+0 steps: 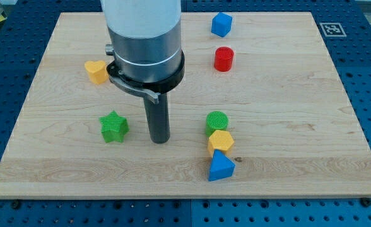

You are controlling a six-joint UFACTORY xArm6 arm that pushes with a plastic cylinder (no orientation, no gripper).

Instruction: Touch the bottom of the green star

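The green star (113, 127) lies on the wooden board (286, 107) at the view's lower left. My tip (159, 140) is the lower end of the dark rod and rests on the board just to the right of the star, a short gap away and slightly lower in the view. It does not touch the star. The arm's white and grey body hides part of the board at the view's top.
A yellow block (96, 71) lies at the upper left. A blue block (221, 24) and a red cylinder (223, 59) lie at the upper right. A green cylinder (217, 121), a yellow hexagon (221, 142) and a blue triangle (220, 167) stand in a column right of my tip.
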